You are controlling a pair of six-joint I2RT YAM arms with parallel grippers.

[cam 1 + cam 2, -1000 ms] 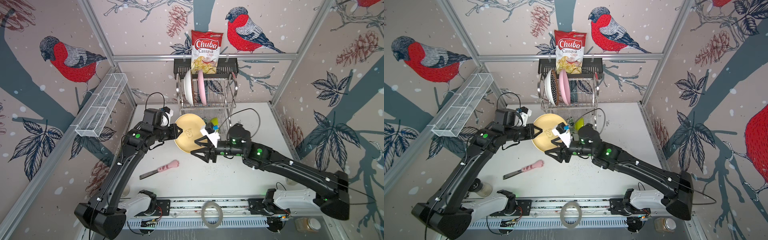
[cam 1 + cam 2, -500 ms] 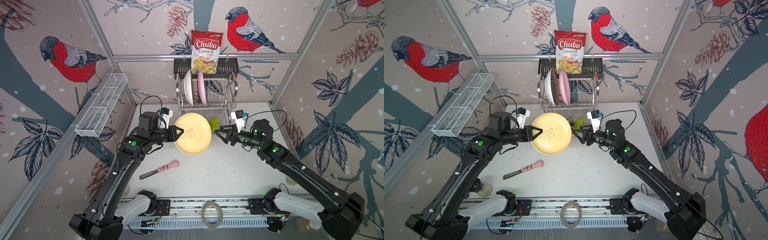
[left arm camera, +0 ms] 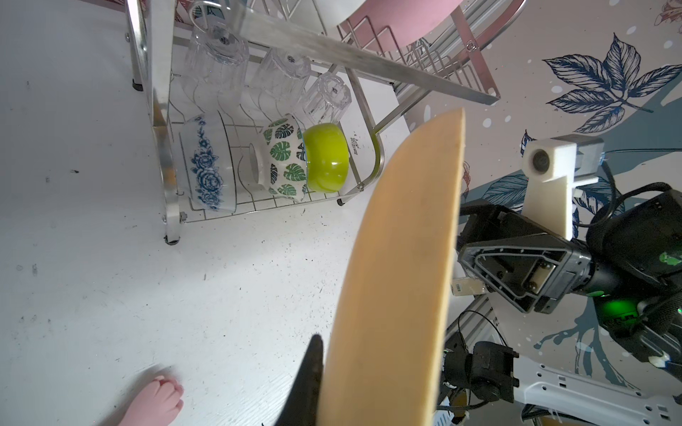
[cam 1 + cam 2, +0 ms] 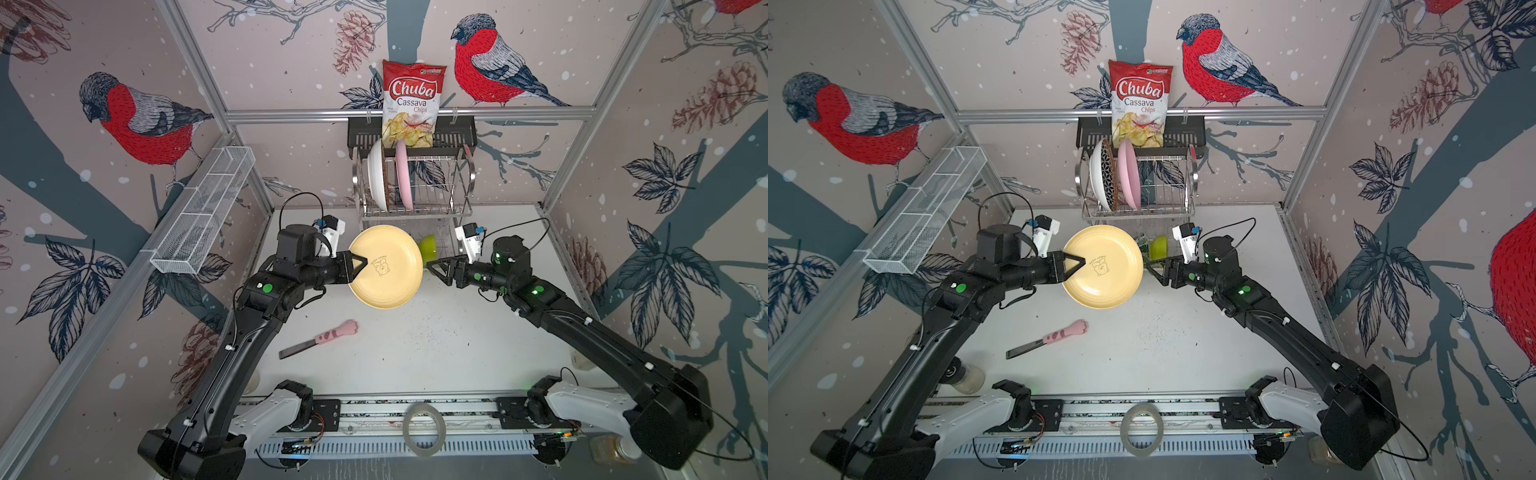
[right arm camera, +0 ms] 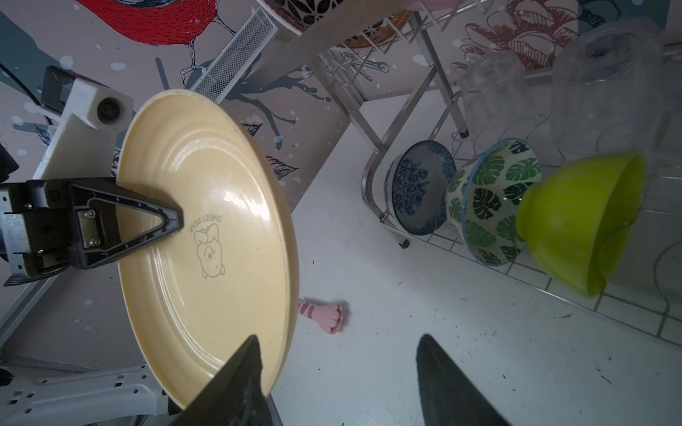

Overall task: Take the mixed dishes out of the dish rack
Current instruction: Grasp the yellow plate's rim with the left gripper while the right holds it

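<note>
One yellow plate (image 4: pixel 390 282) is out, clamped in left gripper (image 4: pixel 363 264) just in front of dish rack (image 4: pixel 415 210), w/ right gripper (image 4: pixel 432 269) spread & empty there too; 3 plates (image 4: pixel 1128 174), 3 bowls (image 3: pixel 284 162), 3 glasses (image 3: pixel 217 62) left in rack.

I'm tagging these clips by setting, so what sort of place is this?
Probably a staged robot test cell, not a real kitchen: bird wallpaper on aluminium framing, a left arm and right arm, a dish rack on a white tabletop.
</note>
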